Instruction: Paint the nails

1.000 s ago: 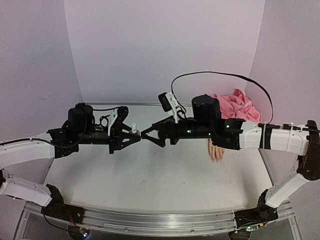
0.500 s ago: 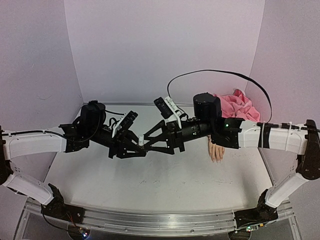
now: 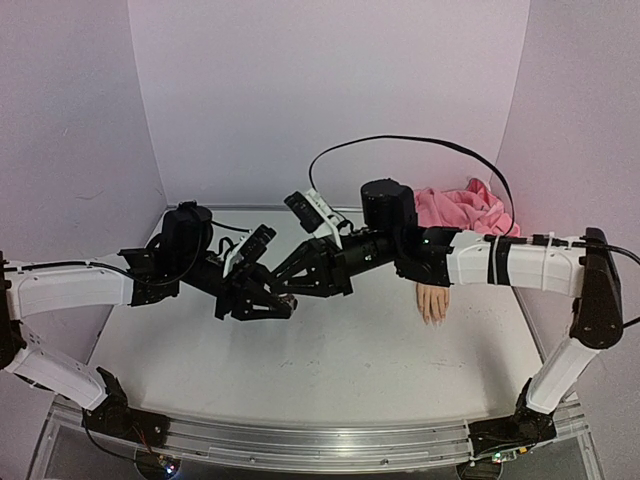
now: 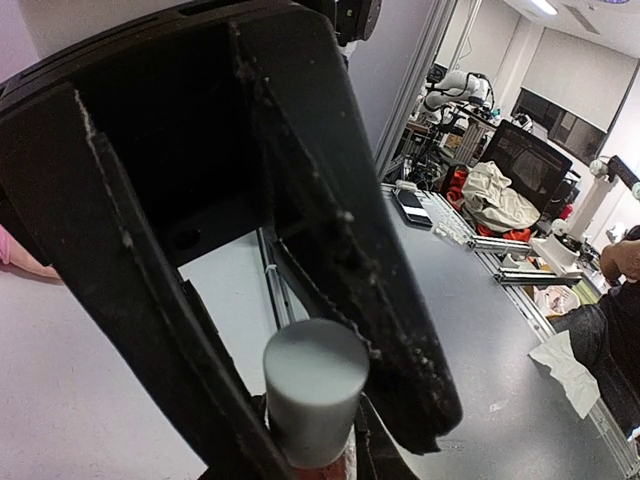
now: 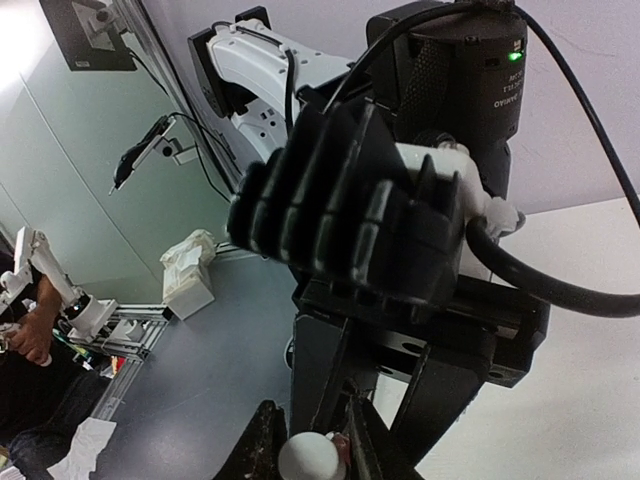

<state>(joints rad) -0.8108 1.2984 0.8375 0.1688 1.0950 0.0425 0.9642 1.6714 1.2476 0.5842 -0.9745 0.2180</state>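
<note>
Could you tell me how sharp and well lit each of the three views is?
Top external: even, soft light, sharp throughout, mannequin hand clear. Left wrist: dark jaws fill the frame, white cap slightly soft. Right wrist: cap blurred at the bottom edge.

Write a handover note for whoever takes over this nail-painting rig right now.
Left gripper: shut on the polish bottle, at mid-table.
Right gripper: fingers closed around the white cap, apparently gripping it; the cap is on the bottle.
Mannequin hand: lies at right, out of the pink sleeve, nails pointing to the near edge; neither gripper is near it.
Done: bottle picked up, cap grasped.
Left: take the cap off, paint each nail.
</note>
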